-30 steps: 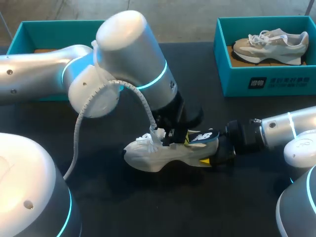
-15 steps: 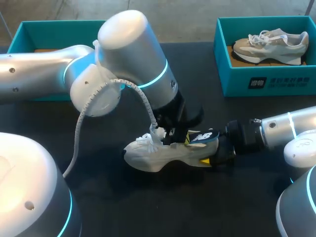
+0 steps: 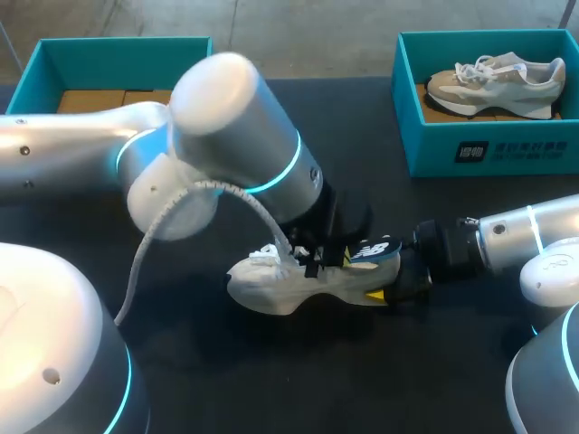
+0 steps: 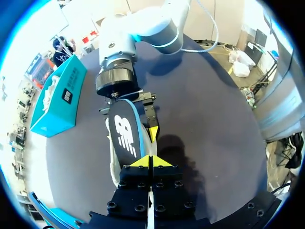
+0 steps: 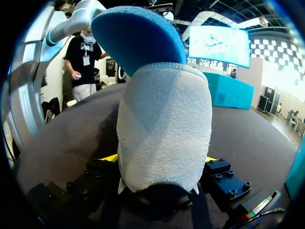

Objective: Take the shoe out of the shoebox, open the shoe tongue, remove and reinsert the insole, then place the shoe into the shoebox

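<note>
The left tool [image 4: 150,162] has its two yellow tips pressed together, with no gap between them; whether they catch the near edge of the insole I cannot tell. The insole [image 4: 125,136] lies just ahead of this tool, a little to one side of the tips, its dark face upward and its blue edge showing; its long axis runs straight away from the left tool toward the right tool, so the left tool looks along it and not across it. In the head view the left tool stands over the mouth of the shoe [image 3: 289,287], beside the laces; the heel end of the insole sticks out tilted above the heel collar and is not seated inside.

The right tool [image 5: 161,161] is closed on the heel of the shoe, one yellow tip at each side of the pale suede. The shoe lies on the tabletop [image 3: 181,362], toe toward my left and heel toward my right; both tools therefore stand on one line with its long axis, the left one nearer to the front part of the insole.

I judge that the insole step is in hand; the coming move must go along this axis, while the right tool holds the heel against it. The shoebox [image 3: 54,54] is well apart, at the far left.
</note>
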